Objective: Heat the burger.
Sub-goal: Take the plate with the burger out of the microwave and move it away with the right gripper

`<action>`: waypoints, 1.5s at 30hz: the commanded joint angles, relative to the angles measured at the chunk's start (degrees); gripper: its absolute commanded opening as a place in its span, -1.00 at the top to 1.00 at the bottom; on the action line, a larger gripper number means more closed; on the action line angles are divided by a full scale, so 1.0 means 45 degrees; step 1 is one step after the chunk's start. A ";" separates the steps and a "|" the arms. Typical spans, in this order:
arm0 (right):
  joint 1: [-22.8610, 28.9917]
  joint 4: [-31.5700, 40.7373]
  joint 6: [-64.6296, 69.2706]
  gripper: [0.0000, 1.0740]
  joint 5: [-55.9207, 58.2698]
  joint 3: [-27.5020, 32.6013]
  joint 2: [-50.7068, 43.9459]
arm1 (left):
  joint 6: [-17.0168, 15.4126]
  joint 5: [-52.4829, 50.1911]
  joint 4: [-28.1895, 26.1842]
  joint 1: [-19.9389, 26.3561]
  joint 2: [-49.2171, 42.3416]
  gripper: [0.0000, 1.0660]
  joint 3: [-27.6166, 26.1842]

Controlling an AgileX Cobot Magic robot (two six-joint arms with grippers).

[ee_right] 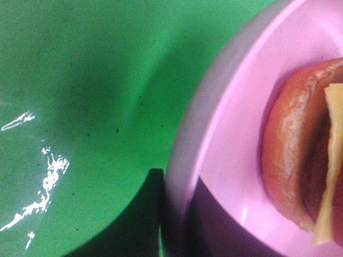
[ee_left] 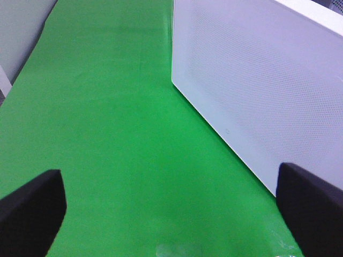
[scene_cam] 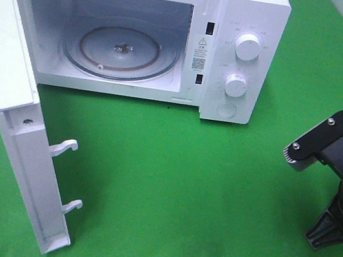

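Right wrist end effector [scene_cam: 296, 163] low beside plate [ee_right: 225, 134]

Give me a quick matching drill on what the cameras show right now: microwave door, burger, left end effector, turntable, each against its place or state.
Things:
1. microwave door
2. burger
3. left end effector
4. turntable

States:
A. sitting on the pink plate
B. open, nothing between its fingers
C. swung wide open
D. bare, inside the microwave cavity

Pairs: 1-C, 2-A, 3-B, 4-D
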 commanded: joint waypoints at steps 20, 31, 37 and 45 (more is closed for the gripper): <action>-0.1439 -0.1859 0.3552 0.97 -0.1630 -0.0127 0.3476 | -0.0025 -0.0038 -0.0064 0.0013 -0.0267 -0.89 0.0025; -0.2610 -0.2750 0.4367 0.94 -0.2215 -0.0127 0.3501 | -0.0025 -0.0038 -0.0064 0.0013 -0.0267 -0.89 0.0025; -0.2610 -0.2967 0.4647 0.93 -0.2368 -0.0127 0.3501 | -0.0025 -0.0038 -0.0064 0.0013 -0.0267 -0.89 0.0025; -0.2610 -0.3641 0.5246 0.90 -0.2725 -0.0115 0.3501 | -0.0025 -0.0038 -0.0064 0.0013 -0.0267 -0.89 0.0025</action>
